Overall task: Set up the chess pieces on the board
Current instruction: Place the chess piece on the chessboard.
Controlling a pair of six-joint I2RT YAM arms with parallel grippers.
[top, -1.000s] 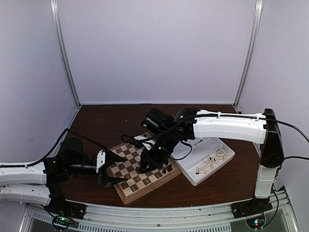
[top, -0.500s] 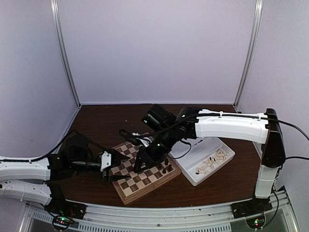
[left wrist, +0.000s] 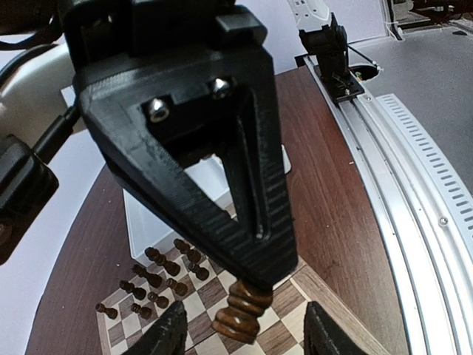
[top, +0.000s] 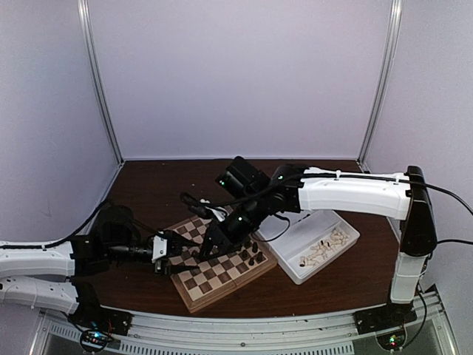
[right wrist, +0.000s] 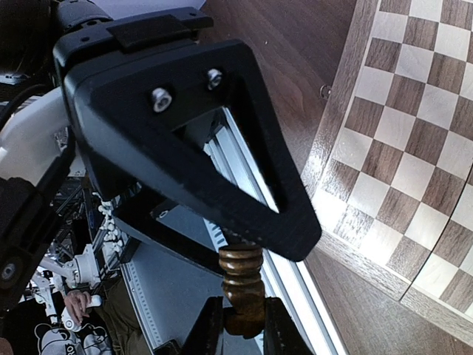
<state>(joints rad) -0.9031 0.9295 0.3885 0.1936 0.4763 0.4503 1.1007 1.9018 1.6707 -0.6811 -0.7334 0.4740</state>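
Above the board (top: 214, 285) edge nearest the left arm, right gripper (right wrist: 238, 325) was clamped on a dark chess piece (left wrist: 240, 314), left gripper (top: 176, 250) fingers stood spread either side of it, untouching, other dark chess pieces (top: 255, 259) clustered at the board's opposite side.

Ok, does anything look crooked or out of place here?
The board sits turned at an angle to the edge of the table, and the dark pieces on it are in two fairly tidy rows along its side by the white tray. Nothing looks spilled or broken.
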